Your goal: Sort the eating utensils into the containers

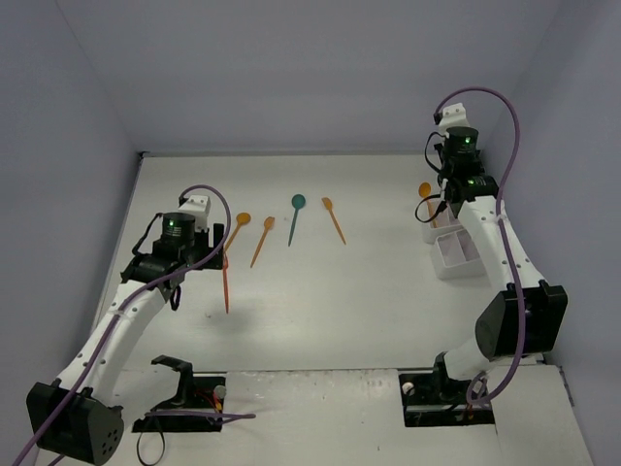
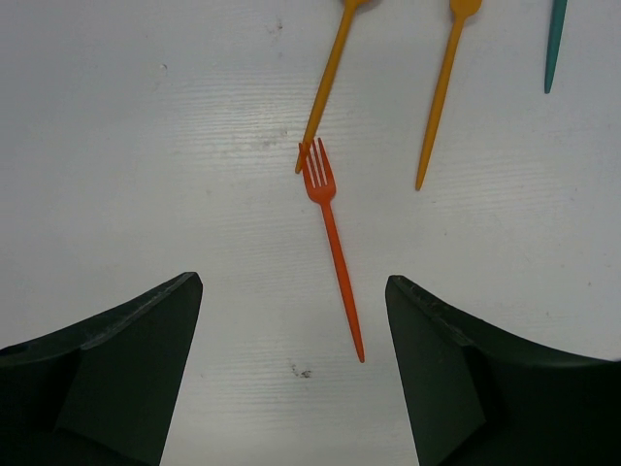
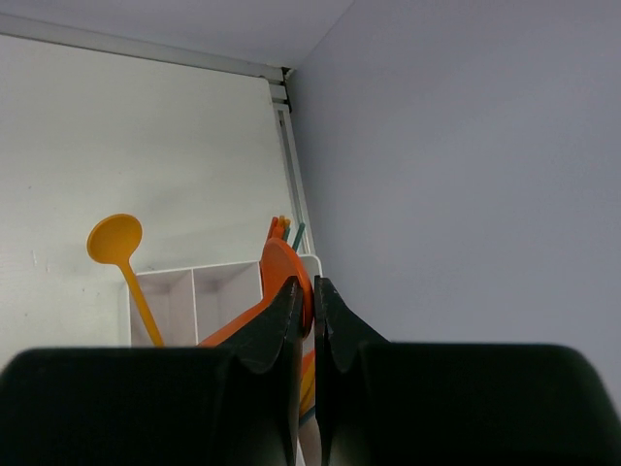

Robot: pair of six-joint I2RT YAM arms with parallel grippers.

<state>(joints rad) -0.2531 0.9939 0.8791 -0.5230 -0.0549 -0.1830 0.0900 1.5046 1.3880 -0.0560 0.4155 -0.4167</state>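
A red-orange fork (image 2: 330, 228) lies on the table, its handle tip reaching between the spread fingers of my open left gripper (image 2: 291, 282), which hovers above it (image 1: 212, 257). Two orange spoons (image 1: 238, 228) (image 1: 262, 241), a teal spoon (image 1: 294, 216) and another orange spoon (image 1: 333, 218) lie farther back. My right gripper (image 3: 304, 291) is shut on an orange spoon (image 3: 279, 272) over the white containers (image 3: 194, 291) at the right wall (image 1: 456, 254). A yellow-orange spoon (image 3: 116, 243) stands in one compartment; several utensils (image 3: 286, 231) stick up from another.
The side wall (image 3: 466, 175) stands close on the right of the containers. The left arm's base and cables (image 1: 184, 403) sit at the near edge. Two orange handles (image 2: 325, 87) (image 2: 441, 92) and a teal one (image 2: 555, 44) lie beyond the fork.
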